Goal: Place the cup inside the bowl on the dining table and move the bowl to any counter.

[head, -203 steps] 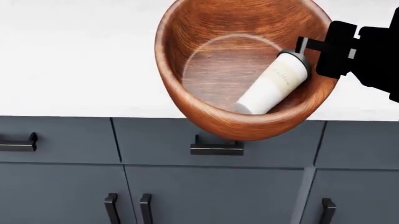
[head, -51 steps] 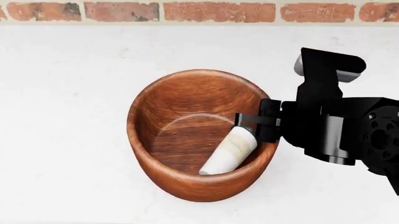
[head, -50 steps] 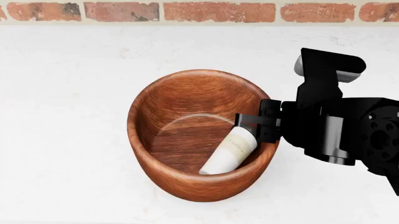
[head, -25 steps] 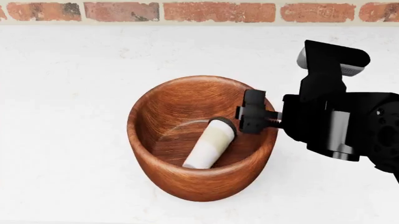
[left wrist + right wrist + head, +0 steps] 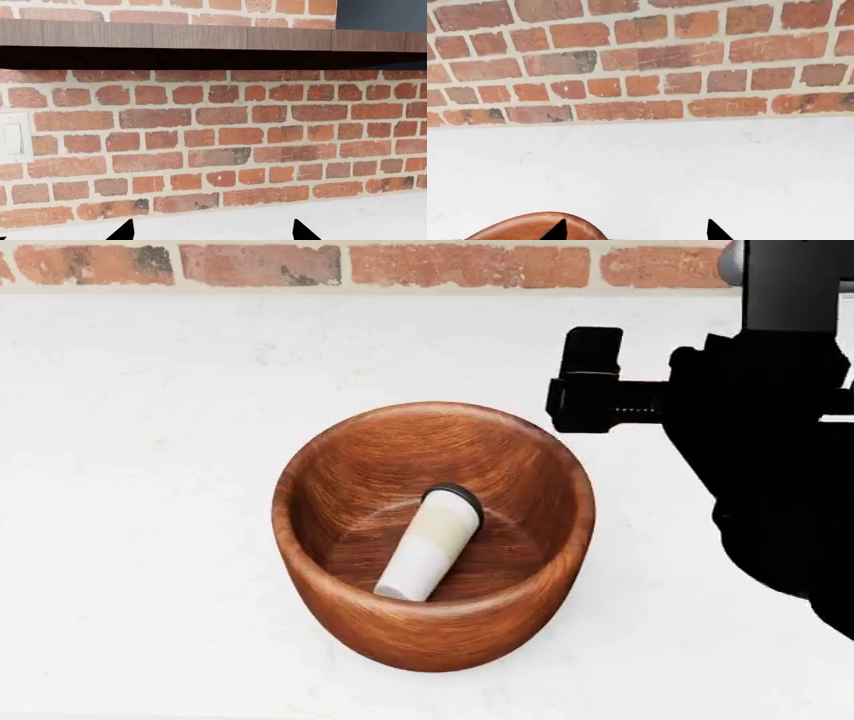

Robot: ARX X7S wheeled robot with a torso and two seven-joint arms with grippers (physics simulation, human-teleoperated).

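Observation:
The reddish-brown wooden bowl (image 5: 441, 635) stands upright on the white counter (image 5: 134, 490). Inside it the white cup (image 5: 430, 552) lies tilted, its black lid toward the back wall of the bowl. My right gripper (image 5: 587, 380) hovers open behind and to the right of the bowl, touching nothing. In the right wrist view the right gripper (image 5: 635, 231) shows only two spread tips, with the bowl's rim (image 5: 527, 227) under one of them. My left gripper (image 5: 211, 231) is open and empty over the counter, facing the wall. The dining table is out of view.
A red brick wall (image 5: 400, 265) backs the counter. In the left wrist view a dark wooden shelf (image 5: 200, 37) runs along the brick wall above, and a white light switch (image 5: 13, 137) sits at the edge.
The bowl came from over the cabinet fronts onto the counter. My right gripper has let go of its rim and drawn up and back. The cup slid toward the bowl's middle.

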